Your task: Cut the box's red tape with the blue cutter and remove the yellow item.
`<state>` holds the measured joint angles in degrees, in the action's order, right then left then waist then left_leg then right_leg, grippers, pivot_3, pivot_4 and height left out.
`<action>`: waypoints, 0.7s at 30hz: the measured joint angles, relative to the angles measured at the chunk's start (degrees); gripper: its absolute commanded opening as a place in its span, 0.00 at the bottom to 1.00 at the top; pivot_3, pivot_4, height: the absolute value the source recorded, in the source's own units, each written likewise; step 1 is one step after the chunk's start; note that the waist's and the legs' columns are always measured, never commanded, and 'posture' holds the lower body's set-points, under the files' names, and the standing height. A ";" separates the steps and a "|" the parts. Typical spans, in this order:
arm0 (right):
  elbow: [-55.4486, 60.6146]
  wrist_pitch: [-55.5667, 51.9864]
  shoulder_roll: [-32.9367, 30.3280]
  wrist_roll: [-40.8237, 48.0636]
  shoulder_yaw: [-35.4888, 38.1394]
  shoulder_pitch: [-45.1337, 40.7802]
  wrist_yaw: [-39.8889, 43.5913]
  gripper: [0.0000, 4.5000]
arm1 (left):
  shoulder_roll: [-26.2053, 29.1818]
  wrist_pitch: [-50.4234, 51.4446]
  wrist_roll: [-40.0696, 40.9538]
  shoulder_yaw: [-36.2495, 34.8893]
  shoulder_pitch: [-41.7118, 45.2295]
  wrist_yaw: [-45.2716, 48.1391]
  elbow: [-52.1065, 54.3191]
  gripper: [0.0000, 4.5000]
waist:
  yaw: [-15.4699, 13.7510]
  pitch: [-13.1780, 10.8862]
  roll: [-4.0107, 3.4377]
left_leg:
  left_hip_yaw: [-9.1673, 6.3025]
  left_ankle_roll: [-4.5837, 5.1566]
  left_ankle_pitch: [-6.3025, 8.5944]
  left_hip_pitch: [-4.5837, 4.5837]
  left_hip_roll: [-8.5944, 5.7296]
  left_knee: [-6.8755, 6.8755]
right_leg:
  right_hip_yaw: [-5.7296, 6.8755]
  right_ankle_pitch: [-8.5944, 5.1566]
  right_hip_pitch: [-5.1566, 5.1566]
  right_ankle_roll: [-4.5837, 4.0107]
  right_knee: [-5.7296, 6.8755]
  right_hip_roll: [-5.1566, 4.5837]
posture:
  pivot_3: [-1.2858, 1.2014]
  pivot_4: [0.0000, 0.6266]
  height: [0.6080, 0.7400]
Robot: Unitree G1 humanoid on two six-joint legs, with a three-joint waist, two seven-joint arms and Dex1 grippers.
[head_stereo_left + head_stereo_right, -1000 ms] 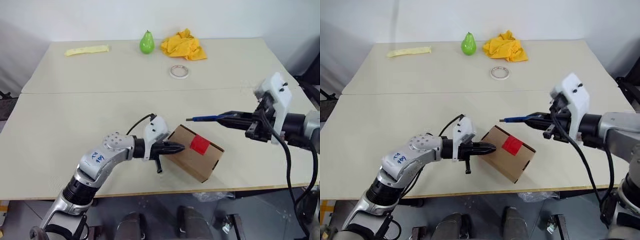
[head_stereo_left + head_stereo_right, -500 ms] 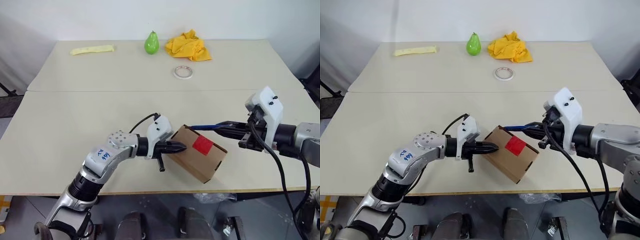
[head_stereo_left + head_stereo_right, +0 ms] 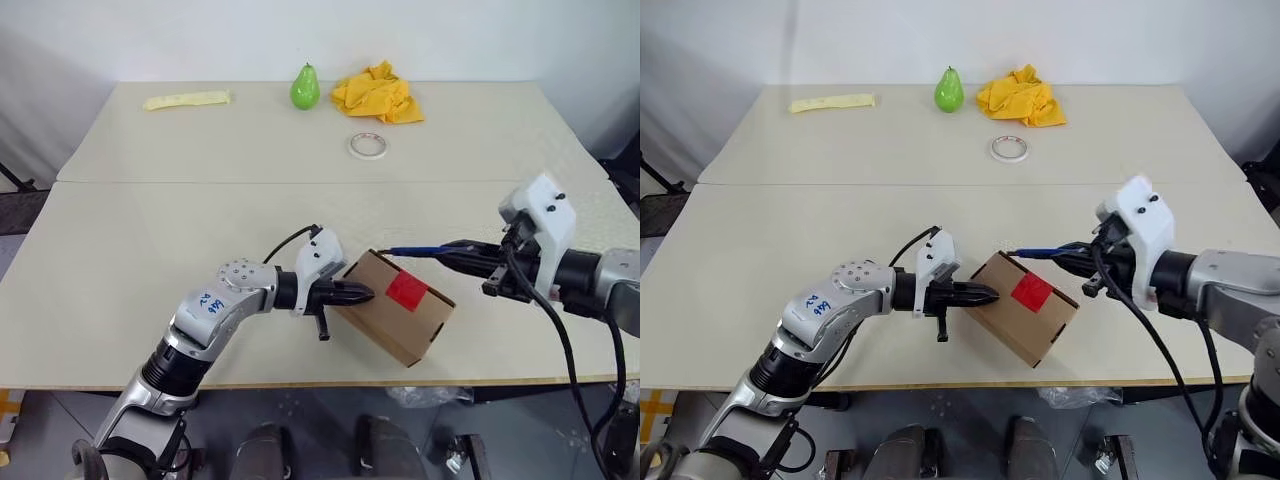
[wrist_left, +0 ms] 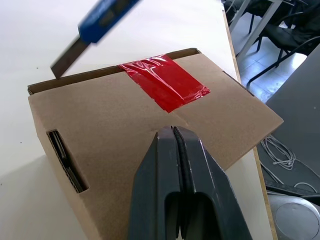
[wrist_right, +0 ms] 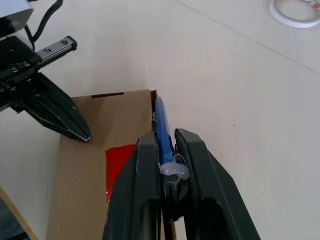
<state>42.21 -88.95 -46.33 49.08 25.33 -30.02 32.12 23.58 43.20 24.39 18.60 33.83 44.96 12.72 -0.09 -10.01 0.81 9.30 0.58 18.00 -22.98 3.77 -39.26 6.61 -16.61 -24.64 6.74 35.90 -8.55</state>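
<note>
The box (image 3: 394,319) sits near the front edge of the counter (image 3: 150,240), turned at an angle, with the red tape (image 3: 406,290) across the seam on its top face. The left pincer (image 3: 358,294) is fully closed, its 2 black fingers pressed together with nothing between them, and its tip rests against the box's top face, on the left side, short of the tape. The right pincer (image 3: 470,258) grips the blue cutter (image 3: 415,250), clamped on the rear part of the handle. The cutter points toward the left, roughly level, and its metal blade tip (image 4: 65,57) sits just at the far upper edge of the box, close to the end of the tape; whether it touches the cardboard is not clear. At the far side of the counter lie a green pear (image 3: 305,87), a yellow-orange cloth (image 3: 378,93), a pale yellow strip (image 3: 186,99) and a whitish tape ring (image 3: 367,146), all well apart from the box.
</note>
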 measured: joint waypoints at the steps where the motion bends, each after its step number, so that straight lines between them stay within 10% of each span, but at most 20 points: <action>1: 0.00 0.00 0.00 0.04 0.00 0.00 -0.19 0.04 | -0.01 -0.01 -0.08 0.00 0.07 0.14 -0.07 0.01 | 0.01 0.00 0.00 | 0.00 0.00 0.00 0.00 0.00 0.00 | 0.00 0.00 0.00 0.00 0.00 0.00 | 0.52 0.24 1.00; 21: 0.04 -0.06 -0.36 4.42 0.36 1.50 -3.01 0.04 | -0.87 -0.25 -1.61 0.06 1.50 1.54 -2.02 0.01 | 0.01 0.00 0.00 | -0.03 0.00 0.00 -0.01 0.00 0.00 | 0.02 0.00 0.01 0.00 -0.01 0.00 | 0.52 0.24 1.00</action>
<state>42.25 -89.00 -46.69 53.51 25.69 -28.52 29.12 22.71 42.95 22.78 18.66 35.33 46.51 10.69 -0.08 -10.01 0.81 9.27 0.58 18.00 -22.99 3.77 -39.26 6.63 -16.61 -24.63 6.74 35.89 -8.55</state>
